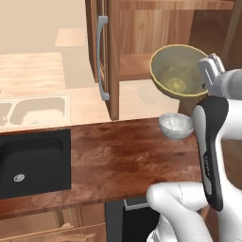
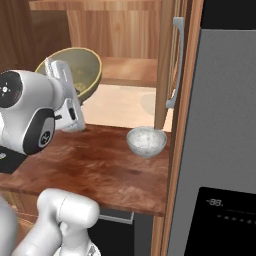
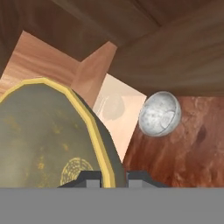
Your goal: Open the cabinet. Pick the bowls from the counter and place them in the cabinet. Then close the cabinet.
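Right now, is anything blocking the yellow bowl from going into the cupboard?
Nothing visible is. The gripper holds the olive-yellow bowl up before the cabinet, whose doors stand open. The white bowl sits lower, on the counter.

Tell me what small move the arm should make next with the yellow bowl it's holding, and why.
Probably carry it forward toward the cabinet shelf. The gripper pinches the rim of the olive-yellow bowl, which is tilted in the air above the counter, level with the open cabinet, not yet inside. The white-grey bowl sits on the counter, waiting its turn.
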Tool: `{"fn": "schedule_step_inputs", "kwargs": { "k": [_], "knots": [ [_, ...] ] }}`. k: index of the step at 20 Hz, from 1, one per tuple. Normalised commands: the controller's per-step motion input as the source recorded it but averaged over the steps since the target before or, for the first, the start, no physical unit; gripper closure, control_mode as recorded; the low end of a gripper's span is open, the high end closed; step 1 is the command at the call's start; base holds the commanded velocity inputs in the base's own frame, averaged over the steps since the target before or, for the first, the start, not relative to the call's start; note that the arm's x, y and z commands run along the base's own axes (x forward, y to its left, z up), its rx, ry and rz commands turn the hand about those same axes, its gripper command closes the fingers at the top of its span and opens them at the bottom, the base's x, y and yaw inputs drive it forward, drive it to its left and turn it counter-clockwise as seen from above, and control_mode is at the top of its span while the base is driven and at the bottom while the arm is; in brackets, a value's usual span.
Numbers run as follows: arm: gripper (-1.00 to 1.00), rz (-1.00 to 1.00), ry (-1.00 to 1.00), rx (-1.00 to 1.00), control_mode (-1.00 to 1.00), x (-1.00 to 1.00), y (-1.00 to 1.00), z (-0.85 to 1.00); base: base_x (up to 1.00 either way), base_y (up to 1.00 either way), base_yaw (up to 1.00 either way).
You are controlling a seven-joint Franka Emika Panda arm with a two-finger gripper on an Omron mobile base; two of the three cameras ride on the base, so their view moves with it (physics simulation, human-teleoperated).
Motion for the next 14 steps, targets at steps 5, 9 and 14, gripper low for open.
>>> {"fn": "schedule_step_inputs", "kwargs": {
  "k": [5,9,14],
  "knots": [
    [1.00,0.05,0.00,0.00,-1.00,0.51,0.00,0.00,0.00,0.00,0.00],
    [1.00,0.01,0.00,0.00,-1.00,0.46,0.00,0.00,0.00,0.00,0.00],
    [1.00,0.00,0.00,0.00,-1.00,0.58,0.07,0.00,0.00,0.00,0.00]
  ]
}}
